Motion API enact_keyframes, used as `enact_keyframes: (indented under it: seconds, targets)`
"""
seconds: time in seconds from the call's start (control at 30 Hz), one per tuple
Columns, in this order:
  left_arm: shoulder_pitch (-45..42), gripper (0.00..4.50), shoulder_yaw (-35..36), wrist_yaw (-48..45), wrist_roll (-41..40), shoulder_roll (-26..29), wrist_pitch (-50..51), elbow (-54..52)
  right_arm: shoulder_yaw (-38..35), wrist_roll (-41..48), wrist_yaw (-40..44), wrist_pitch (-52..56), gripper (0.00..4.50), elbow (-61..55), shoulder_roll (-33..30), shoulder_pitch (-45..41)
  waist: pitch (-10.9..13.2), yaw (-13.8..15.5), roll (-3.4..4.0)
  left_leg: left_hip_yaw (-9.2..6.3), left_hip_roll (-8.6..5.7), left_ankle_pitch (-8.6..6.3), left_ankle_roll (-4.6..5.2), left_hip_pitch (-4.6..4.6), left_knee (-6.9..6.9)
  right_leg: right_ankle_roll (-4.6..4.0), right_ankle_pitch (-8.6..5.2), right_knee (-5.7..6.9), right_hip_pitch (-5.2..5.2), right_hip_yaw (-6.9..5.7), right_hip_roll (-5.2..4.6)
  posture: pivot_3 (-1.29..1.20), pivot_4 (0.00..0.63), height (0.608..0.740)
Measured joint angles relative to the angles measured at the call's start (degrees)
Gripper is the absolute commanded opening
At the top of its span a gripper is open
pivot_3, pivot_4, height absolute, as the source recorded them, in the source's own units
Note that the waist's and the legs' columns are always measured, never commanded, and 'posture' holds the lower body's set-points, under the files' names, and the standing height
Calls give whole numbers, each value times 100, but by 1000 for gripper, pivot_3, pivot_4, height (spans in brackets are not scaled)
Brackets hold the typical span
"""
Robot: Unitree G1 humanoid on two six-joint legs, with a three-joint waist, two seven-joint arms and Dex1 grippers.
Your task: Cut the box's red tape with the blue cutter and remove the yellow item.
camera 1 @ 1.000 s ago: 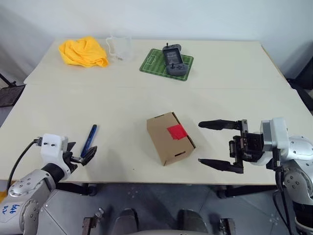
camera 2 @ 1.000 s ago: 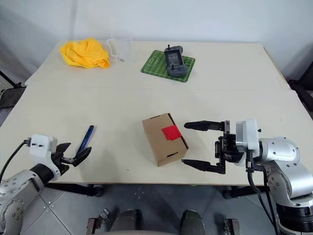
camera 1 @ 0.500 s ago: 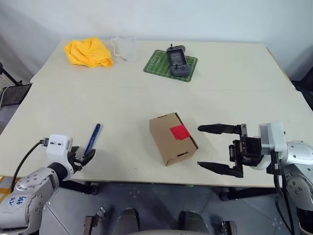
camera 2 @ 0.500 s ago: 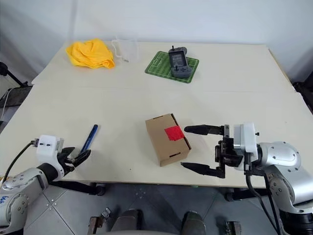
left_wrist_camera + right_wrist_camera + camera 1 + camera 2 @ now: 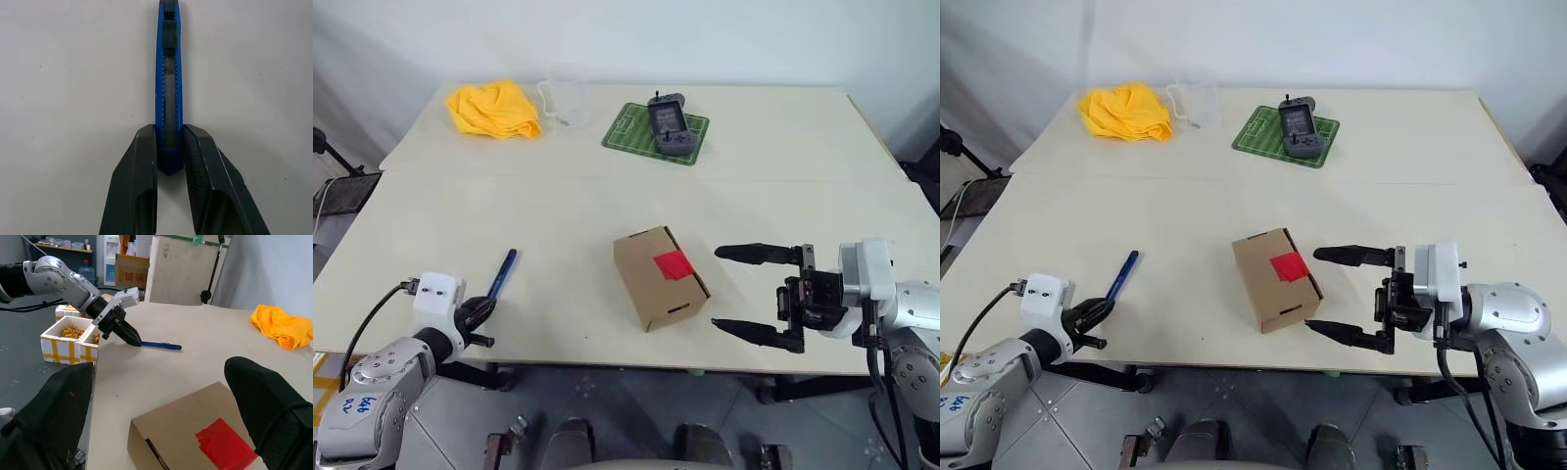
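Head views, progress: early stage; red tape [image 5: 671, 264] intact on the box [image 5: 659, 277], flaps shut, yellow item hidden, presumably inside; cutting and removal both left to do.
Head views, box: brown carton lying flat on the table [image 5: 607, 186], near the front edge, tape patch on its upper face toward the right.
Head views, blue cutter [image 5: 500, 277]: lying flat on the table well left of the box, near end between the fingers of the left gripper [image 5: 480, 313]; not lifted.
Head views, right gripper [image 5: 752, 292]: hovering just right of the box, fingers wide apart, holding nothing, not touching the carton.
Head views, other items: yellow cloth [image 5: 493, 107], clear cup [image 5: 566, 96], green mat [image 5: 654, 130] with a grey controller [image 5: 668, 123], all well behind the box.
Left wrist view, grip: both black fingers [image 5: 134, 186] pressed against the sides of the cutter's butt end; pincer clamped on the cutter, no gap visible either side.
Left wrist view, cutter: slim blue body, dark slider channel down the middle, lying straight along the fingers; blade tip beyond view.
Right wrist view, box: carton close ahead between two spread black fingers [image 5: 274, 406], tape slightly wrinkled, unbroken.
Right wrist view, beyond the box: left gripper at the cutter's end, cutter flat on the table.
Judgement: pick-up of the cutter in hand; lift comes next.
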Motion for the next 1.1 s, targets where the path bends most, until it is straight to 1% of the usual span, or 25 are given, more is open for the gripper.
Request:
enact_keyframes:
  seconds: [0.3,0.4,0.47,0.53,0.63,0.7,0.77,0.83,0.9,1.0,1.1]
  targets:
    - [-97,429,-62,-245,60,111,-173,243,58,-16,-9,-3,4500,4,0,-50,-1,21,2,6,0,0,1,15,0,-1,-1,-3,6,9,0,0,150,740]
    - [-152,429,-178,-407,175,218,-441,386,91,-24,-19,-3,4500,6,0,-63,-2,66,4,10,0,-1,1,22,-1,-2,-1,-3,8,14,0,0,150,740]
    - [-159,429,-224,-965,219,531,-1038,731,126,-35,-59,-1,4500,5,0,-65,-1,91,2,16,0,-1,0,22,-1,-5,-3,-3,4,16,0,0,150,740]
    - [-149,429,-241,-1714,206,851,-1567,1103,127,-35,-126,43,4500,-12,-1,-70,5,88,-7,24,0,-5,1,18,-4,-5,-3,-9,-3,20,1,0,150,740]
    - [-238,429,-350,-3444,31,1701,-2407,1597,90,215,-341,373,4500,-200,-144,-124,20,81,-31,25,5,-6,-1,-1,-6,-8,-3,-5,-23,19,7,0,150,740]
    - [-561,429,-430,-4466,-90,2221,-2789,1869,-30,449,-407,599,4500,-388,-290,-118,22,98,-31,25,5,-8,2,-9,-7,-8,-3,-6,-24,15,6,0,150,740]
    - [-913,429,-591,-5047,-81,2541,-3033,1970,-183,593,-359,729,4500,-535,-461,91,22,121,-32,26,5,-13,6,-12,-8,-6,-2,-13,-19,14,7,0,150,740]
    - [-1408,429,-1074,-5395,-50,2558,-3098,1909,-270,603,-189,778,4500,-605,-614,520,22,157,-31,28,4,-19,10,-15,-3,-2,0,-19,-14,14,6,0,150,740]
    - [-1837,429,-1634,-5506,68,2360,-3087,1848,-262,527,-164,852,4500,-608,-666,671,23,145,-32,30,3,-19,10,-18,4,1,2,-15,-15,15,6,0,150,740]
    - [-2519,429,-2729,-5411,585,1703,-3087,1619,-369,361,-229,848,4500,-640,-704,977,27,139,-40,30,3,-19,10,-19,12,5,4,-10,-15,16,6,0,150,740]
    - [-2790,429,-3487,-5212,1069,1295,-2969,1554,-503,222,-397,902,4500,-723,-712,1400,36,101,-54,30,4,-19,10,-18,10,6,4,-7,-18,17,7,0,150,740]
